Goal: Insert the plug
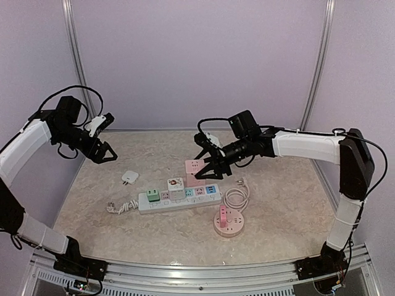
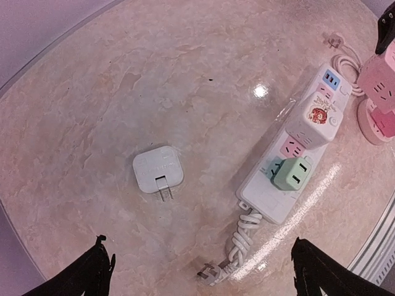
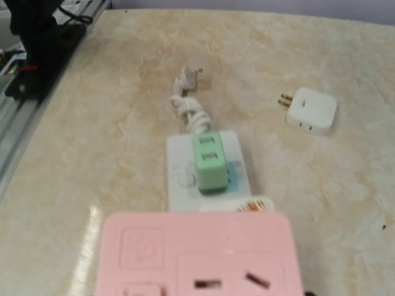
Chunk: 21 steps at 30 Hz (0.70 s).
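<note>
A white flat plug adapter (image 1: pixel 128 177) lies on the table left of the white power strip (image 1: pixel 179 202); it also shows in the left wrist view (image 2: pixel 158 169) and the right wrist view (image 3: pixel 311 111). The strip (image 2: pixel 265 191) carries a green cube (image 1: pixel 152 196) and a white cube with a red sticker (image 1: pixel 175 187). My left gripper (image 1: pixel 106 153) is open and empty, high above the table's left side (image 2: pixel 199 243). My right gripper (image 1: pixel 213 174) is shut on a pink cube socket (image 1: pixel 195 169) and holds it high above the strip's right half. The pink cube (image 3: pixel 194 256) hides the right gripper's fingers in its wrist view.
A round pink socket (image 1: pixel 228 222) with a coiled white cord (image 1: pixel 236 197) sits right of the strip. The strip's bundled cable and plug (image 1: pixel 117 207) lie at its left end. Metal rails (image 1: pixel 185 271) run along the near edge.
</note>
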### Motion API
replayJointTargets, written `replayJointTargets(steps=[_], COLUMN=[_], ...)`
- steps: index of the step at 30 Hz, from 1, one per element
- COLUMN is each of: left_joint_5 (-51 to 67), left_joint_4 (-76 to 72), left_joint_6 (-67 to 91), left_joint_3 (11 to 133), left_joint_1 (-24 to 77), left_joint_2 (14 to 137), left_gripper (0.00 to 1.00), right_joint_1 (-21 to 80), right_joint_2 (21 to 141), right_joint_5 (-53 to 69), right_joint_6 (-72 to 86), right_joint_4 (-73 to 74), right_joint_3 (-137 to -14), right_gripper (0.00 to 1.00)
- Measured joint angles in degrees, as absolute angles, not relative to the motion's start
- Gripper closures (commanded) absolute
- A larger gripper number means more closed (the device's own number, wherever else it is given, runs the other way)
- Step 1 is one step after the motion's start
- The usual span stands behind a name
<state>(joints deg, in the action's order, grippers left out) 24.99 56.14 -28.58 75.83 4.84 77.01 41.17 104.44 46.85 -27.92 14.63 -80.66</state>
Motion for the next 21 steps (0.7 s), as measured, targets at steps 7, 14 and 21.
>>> replayJointTargets(steps=[7,14,21], left_joint_5=[23.46,23.05,23.09], left_joint_4=[54.54,54.43,54.52], left_joint_6=[-30.22,-32.03,-32.73], left_joint_3=[75.35,74.56,74.54], left_joint_1=[3.95,1.26,0.71], left_joint_2=[79.31,80.12,80.58], left_gripper=[0.01,0.01,0.01], right_joint_1=[37.5,36.84,36.53], right_joint_2=[111.92,114.91,117.25], right_joint_5=[49.74,51.99,53.6], right_joint_6=[-34.11,-40.16,-41.95], right_joint_4=[12.75,13.37,13.15], right_joint_3=[-80.68,-80.97,-82.72], right_gripper=[1.0,1.0,1.0])
